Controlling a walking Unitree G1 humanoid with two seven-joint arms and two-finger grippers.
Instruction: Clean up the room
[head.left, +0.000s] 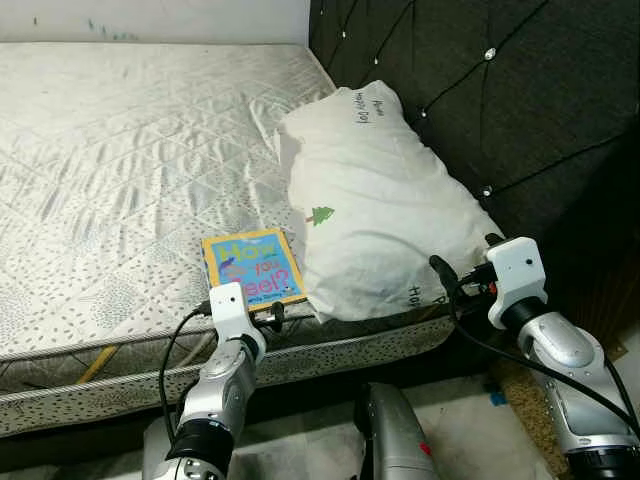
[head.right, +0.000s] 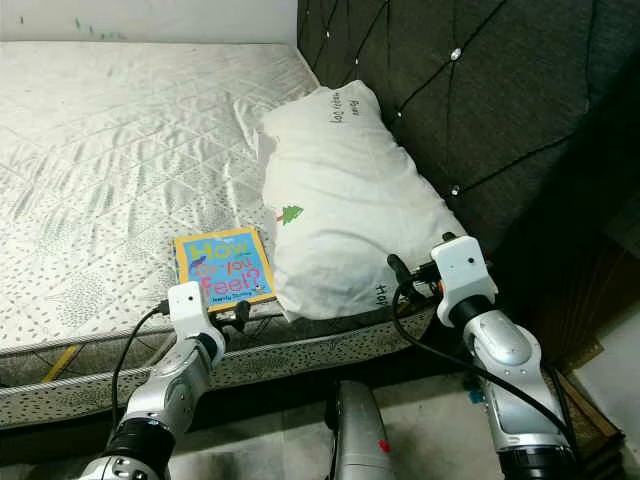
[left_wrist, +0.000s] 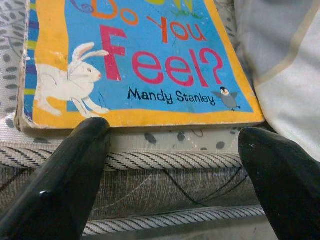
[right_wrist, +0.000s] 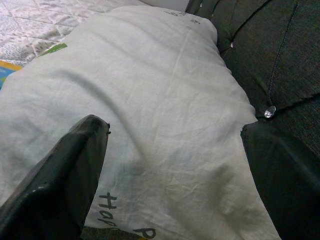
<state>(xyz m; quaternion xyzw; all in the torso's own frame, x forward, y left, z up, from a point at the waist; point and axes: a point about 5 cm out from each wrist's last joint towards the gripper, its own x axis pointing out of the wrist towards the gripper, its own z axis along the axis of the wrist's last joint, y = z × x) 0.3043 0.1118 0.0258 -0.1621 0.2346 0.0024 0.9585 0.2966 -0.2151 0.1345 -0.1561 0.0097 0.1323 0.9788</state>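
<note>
1. Only one book (head.left: 252, 266) is seen, laid flat on the bed (head.left: 120, 150) near its front edge, just beside the pillow (head.left: 375, 200).
2. One white pillow is laid against the dark headboard (head.left: 500, 90).
3. The left gripper (left_wrist: 172, 150) is held at the bed's edge, just in front of the book, with its fingers (left_wrist: 70, 175) wide apart and nothing between them.
4. The right gripper (right_wrist: 175, 155) is held at the pillow's near end, fingers spread apart too.

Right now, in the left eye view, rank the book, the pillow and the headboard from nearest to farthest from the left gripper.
1. Book: just ahead of the left gripper, at the mattress edge.
2. Pillow: to the book's right.
3. Headboard: dark and tufted, behind the pillow on the far right.
</note>
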